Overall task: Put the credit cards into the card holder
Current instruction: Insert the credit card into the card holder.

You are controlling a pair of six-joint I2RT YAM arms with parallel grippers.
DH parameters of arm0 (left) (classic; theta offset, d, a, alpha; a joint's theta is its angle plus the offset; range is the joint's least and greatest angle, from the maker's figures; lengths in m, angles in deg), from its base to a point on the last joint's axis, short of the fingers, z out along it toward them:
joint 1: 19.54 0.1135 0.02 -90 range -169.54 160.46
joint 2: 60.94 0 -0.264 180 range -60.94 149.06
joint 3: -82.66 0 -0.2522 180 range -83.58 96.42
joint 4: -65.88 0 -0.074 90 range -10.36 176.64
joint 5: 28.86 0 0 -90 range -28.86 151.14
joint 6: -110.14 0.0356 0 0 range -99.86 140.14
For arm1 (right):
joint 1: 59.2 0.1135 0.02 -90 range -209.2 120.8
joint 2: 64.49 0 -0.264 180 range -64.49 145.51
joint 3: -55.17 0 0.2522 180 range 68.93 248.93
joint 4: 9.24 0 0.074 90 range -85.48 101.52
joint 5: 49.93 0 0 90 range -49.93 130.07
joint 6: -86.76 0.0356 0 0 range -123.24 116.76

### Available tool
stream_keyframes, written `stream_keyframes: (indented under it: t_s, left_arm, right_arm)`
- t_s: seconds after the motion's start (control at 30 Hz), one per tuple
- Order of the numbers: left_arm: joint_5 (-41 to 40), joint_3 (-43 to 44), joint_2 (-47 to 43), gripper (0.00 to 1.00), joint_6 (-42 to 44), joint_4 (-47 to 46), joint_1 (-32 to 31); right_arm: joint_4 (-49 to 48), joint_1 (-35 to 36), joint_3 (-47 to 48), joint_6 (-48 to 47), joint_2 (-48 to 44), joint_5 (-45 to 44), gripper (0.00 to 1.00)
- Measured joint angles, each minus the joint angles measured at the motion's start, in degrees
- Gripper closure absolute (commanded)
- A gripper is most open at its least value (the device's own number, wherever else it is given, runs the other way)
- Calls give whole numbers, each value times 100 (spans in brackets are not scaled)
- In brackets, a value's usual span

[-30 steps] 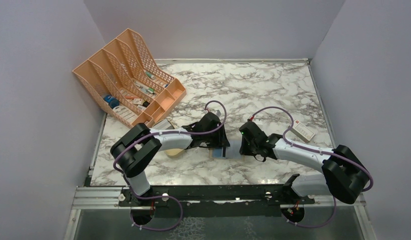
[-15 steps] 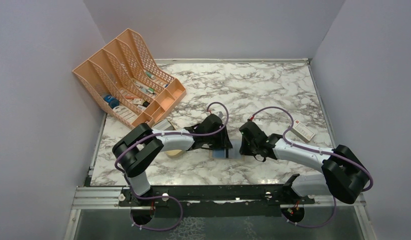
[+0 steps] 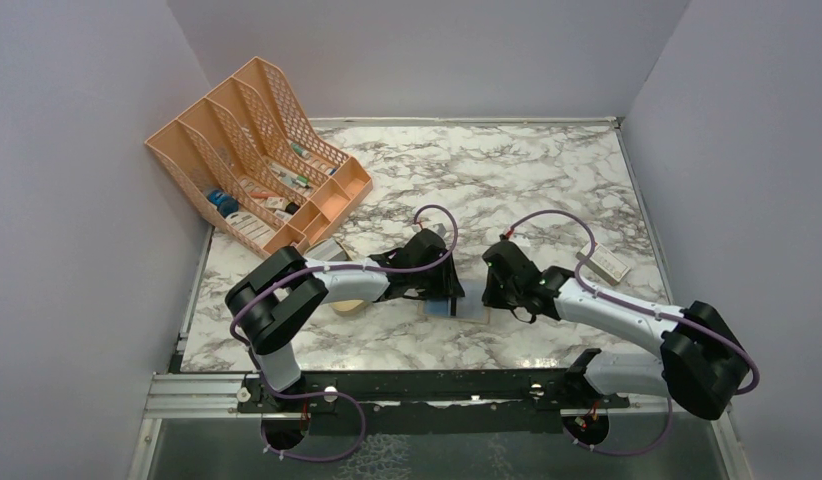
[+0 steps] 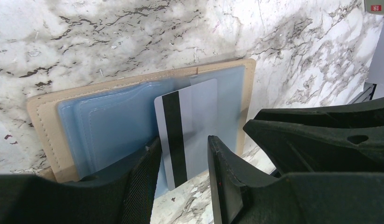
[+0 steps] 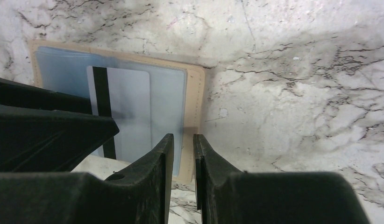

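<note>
Card (image 4: pixel 192 121), black-striped, lies on the open holder's (image 4: pixel 43 116) blue pockets, mid-tabletop (image 4: pixel 110 28). Left jaws are at its near end; I cannot tell whether they pinch it. Right jaws, almost pressed together and empty, hover at the holder's right edge. Rack (image 3: pixel 257 150) stands far left.

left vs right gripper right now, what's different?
Spread: the left gripper has its fingers less than a card's width apart; the right gripper is all but closed.
Load: the left gripper shows no clear grip on the credit card; the right gripper holds nothing.
Place: the left gripper sits over the middle of the card holder; the right gripper is over its tan edge.
Shared: both point down at the open holder.
</note>
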Motion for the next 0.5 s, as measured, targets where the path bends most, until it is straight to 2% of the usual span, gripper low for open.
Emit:
stream_keyframes:
  t_s: [0.5]
  left_arm:
    - [-72, 11, -7, 60, 4, 24, -42]
  right_arm:
    - [-192, 0, -210, 17, 299, -109, 81]
